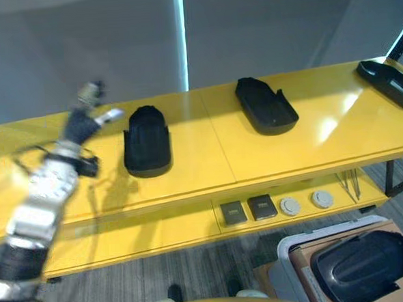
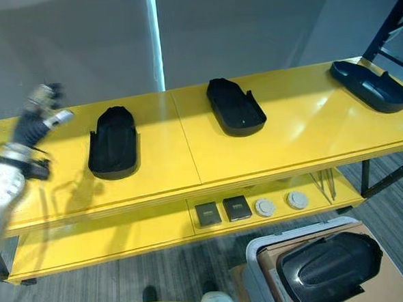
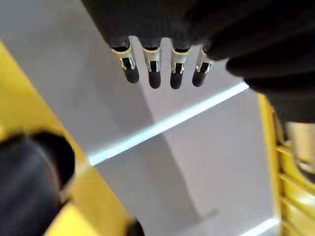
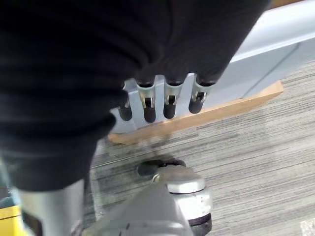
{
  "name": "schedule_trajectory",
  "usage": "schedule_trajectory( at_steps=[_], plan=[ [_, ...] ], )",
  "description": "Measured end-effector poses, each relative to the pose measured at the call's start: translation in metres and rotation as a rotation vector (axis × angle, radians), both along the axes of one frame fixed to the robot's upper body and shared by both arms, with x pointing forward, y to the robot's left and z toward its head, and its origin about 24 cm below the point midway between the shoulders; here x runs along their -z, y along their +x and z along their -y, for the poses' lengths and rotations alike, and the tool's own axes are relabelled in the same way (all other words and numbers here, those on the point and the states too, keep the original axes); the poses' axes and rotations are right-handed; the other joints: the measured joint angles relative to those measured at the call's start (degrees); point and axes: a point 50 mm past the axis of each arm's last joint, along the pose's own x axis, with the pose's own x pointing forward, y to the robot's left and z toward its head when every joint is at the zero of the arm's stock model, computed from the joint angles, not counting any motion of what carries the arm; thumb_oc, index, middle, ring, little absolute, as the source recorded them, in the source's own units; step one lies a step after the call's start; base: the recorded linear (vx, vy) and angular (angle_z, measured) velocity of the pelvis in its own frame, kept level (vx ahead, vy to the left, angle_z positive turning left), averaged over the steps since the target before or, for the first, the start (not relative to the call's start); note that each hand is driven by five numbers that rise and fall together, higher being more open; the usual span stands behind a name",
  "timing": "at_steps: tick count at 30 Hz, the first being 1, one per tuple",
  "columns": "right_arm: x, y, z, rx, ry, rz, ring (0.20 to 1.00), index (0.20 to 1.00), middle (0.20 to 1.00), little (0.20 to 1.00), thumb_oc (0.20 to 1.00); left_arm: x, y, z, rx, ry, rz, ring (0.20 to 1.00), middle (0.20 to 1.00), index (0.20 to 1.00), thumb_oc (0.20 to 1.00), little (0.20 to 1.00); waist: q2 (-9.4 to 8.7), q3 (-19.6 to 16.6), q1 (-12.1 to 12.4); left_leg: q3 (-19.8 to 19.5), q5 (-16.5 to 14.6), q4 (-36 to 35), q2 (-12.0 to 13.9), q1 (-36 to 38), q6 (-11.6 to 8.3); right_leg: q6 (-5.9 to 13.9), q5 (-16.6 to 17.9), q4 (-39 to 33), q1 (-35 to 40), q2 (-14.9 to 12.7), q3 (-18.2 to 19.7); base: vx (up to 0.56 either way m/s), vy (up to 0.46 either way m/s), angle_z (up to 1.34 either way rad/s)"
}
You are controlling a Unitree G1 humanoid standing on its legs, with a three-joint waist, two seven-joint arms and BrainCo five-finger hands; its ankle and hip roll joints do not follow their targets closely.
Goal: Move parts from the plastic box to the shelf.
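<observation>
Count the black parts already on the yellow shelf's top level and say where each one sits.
3. One black part lies toward the left, near the left robot hand; one sits mid-shelf; one at the right end, partly cut off by the view's edge. More could lie beyond it.

Overhead stereo pair; close wrist views

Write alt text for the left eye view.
Three black moulded parts lie spaced along a yellow shelf, the robot's left hand raised open beside the leftmost. Another black part sits in the plastic box on the floor.
</observation>
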Motion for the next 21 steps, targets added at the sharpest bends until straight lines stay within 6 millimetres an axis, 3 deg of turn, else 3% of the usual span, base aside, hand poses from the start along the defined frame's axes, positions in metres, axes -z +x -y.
schedule_trajectory(
  at_steps=[2,3,4,8,17,21],
  plan=[
    [0.001,0.002,-0.006,0.003,0.01,0.01,1.0,1.0,1.0,1.0,1.0,0.033,-0.006,0.016,0.087,-0.123,-0.129,1.0,1.0,1.0,1.0,1.0,-0.34,0.0,-0.4,0.0,0.0,0.0,0.1,-0.2,-0.01,-0.01,0.0,0.0,-0.2,0.1,0.0,-0.01,-0.013,-0.04],
    [0.001,0.001,-0.005,0.007,-0.001,0.008,1.0,1.0,1.0,1.0,1.0,0.043,-0.008,0.019,0.116,-0.162,-0.166,0.432,0.432,0.432,0.432,0.432,-0.41,0.1,-0.4,0.1,0.0,0.0,0.2,-0.3,-0.03,-0.02,0.0,-0.1,-0.4,0.2,0.1,0.0,0.0,0.0],
    [0.002,-0.002,-0.005,0.011,-0.007,0.0,1.0,1.0,1.0,1.0,1.0,0.051,-0.01,0.023,0.141,-0.2,-0.195,0.2,0.2,0.2,0.2,0.2,-0.41,0.1,-0.4,0.1,0.0,0.0,0.2,-0.3,-0.04,-0.02,0.0,-0.2,-0.4,0.3,0.1,-0.02,-0.02,-0.03],
    [0.002,-0.015,0.001,0.003,-0.031,-0.039,1.0,1.0,1.0,1.0,1.0,0.07,-0.017,0.023,0.15,-0.305,-0.236,0.2,0.2,0.2,0.2,0.2,-0.29,0.1,-0.3,0.2,0.0,0.0,0.3,-0.3,-0.05,-0.03,0.0,-0.3,-0.4,0.3,0.4,-0.02,-0.013,-0.01],
    [0.002,-0.021,0.002,0.008,-0.037,-0.051,1.0,1.0,1.0,1.0,1.0,0.08,-0.017,0.016,0.101,-0.274,-0.254,0.2,0.2,0.2,0.2,0.2,0.0,0.3,-0.3,0.2,0.0,0.0,0.3,-0.5,-0.05,-0.01,0.0,-0.3,-0.5,0.3,0.3,-0.01,-0.004,0.0],
    [0.002,-0.02,0.001,-0.004,-0.037,-0.051,1.0,1.0,1.0,1.0,1.0,0.102,-0.017,0.018,0.076,-0.268,-0.34,0.2,0.2,0.2,0.2,0.2,0.04,0.2,-0.4,0.4,0.0,0.0,0.3,-0.5,-0.06,-0.01,0.0,-0.3,-0.7,0.3,0.4,0.0,0.0,0.0]
  ],
)
